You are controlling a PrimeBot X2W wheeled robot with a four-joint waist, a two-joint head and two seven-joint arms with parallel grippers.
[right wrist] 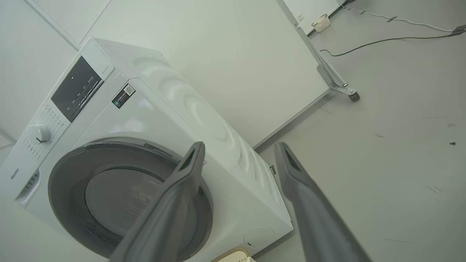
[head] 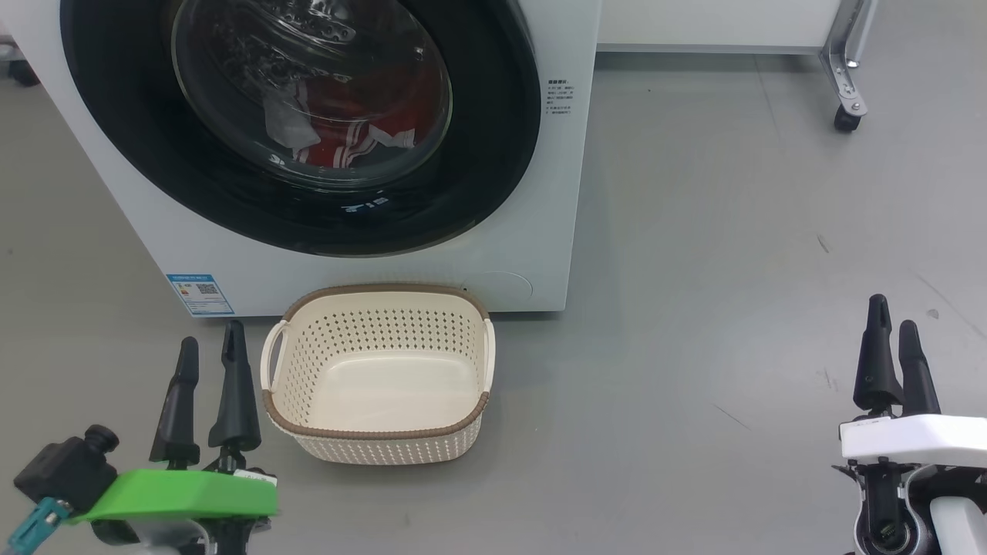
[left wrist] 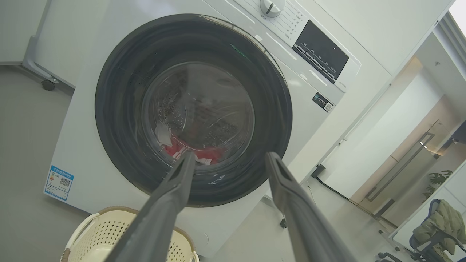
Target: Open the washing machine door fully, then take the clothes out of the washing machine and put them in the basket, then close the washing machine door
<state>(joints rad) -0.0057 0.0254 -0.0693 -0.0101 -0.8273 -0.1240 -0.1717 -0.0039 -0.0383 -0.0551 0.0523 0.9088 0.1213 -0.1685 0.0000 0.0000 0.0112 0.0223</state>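
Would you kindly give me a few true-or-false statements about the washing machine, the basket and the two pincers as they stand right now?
1. The door of the washing machine is shut. True.
2. The red clothes lie in the basket. False: nothing lies in the basket; the clothes are inside the machine, behind the door's glass.
3. The left pincer is open and holds nothing. True.
4. The right pincer grips the door's black rim. False: it is open, above the floor, well apart from the machine.
5. The basket stands on the floor just in front of the machine. True.
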